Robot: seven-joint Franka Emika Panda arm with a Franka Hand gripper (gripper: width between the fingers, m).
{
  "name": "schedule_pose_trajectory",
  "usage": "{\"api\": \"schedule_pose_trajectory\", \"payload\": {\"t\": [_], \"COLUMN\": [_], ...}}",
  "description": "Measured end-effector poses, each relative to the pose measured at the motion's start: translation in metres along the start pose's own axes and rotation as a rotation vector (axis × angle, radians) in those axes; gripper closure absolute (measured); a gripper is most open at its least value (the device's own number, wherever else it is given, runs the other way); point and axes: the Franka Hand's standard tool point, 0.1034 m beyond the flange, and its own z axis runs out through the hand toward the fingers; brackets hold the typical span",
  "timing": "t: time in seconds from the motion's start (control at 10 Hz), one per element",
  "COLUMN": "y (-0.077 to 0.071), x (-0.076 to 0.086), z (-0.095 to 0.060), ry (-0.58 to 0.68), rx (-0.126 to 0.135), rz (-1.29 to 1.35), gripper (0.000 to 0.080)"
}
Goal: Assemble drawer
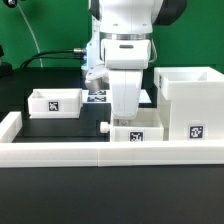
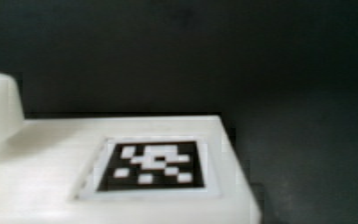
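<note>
In the exterior view my gripper [image 1: 123,117] reaches straight down onto a small white tray [image 1: 137,132] that lies by the low front wall. Its fingertips are hidden against the tray, so I cannot tell whether they grip it. The tray shows a square tag facing the camera and a white knob [image 1: 104,128] on its left. A second tray [image 1: 55,102] sits on the exterior view's left. The tall boxy shell [image 1: 189,102] stands on the right. The wrist view shows a white tray surface [image 2: 43,165] with a tag [image 2: 158,165], very close and blurred; no fingers show there.
A low white wall [image 1: 60,150] edges the black mat [image 1: 70,125] along the front and the left. The marker board [image 1: 97,97] lies behind the arm. A black cable [image 1: 50,55] runs across the green backdrop at the back left.
</note>
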Motion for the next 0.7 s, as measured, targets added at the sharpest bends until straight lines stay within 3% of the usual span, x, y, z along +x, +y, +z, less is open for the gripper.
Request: {"api": "schedule_pose_trajectory", "payload": {"t": [0.1, 0.7], "y": [0.0012, -0.0006], "x": [0.0018, 0.0044], "z": [0.0001, 0.0011], "ry": [0.004, 0.004], "rx": [-0.017, -0.013], "rz": [0.004, 0.016], "gripper": [0.0756, 0.0756]}}
